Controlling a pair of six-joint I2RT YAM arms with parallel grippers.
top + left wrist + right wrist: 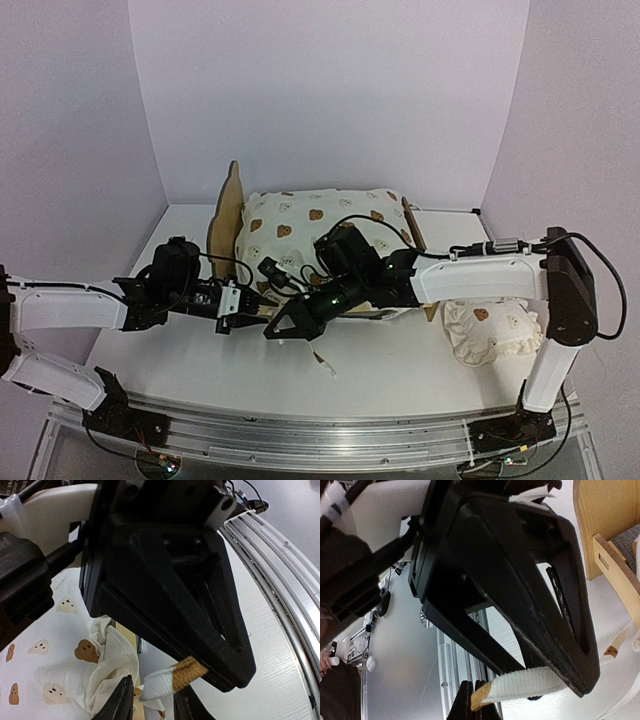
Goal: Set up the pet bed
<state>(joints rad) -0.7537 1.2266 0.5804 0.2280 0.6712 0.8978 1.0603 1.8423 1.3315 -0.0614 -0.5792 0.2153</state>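
The pet bed (228, 212) is a light plywood frame with its headboard at the left, and its wood also shows at the top right of the right wrist view (600, 525). A cream bear-print cushion (320, 225) lies on it. At the bed's near side my right gripper (474, 701) is shut on the brown tip of a white cushion tie (535, 684). My left gripper (152, 702) faces it. Its fingers (120, 700) stand on either side of the white part of that tie (160, 686), with a gap still showing. Both grippers meet in front of the bed (265, 322).
A small ruffled bear-print pillow (490, 332) lies on the table at the right, by the right arm's upright link. Another loose tie end (325, 362) lies on the table in front of the grippers. The metal rail (320, 435) runs along the near edge.
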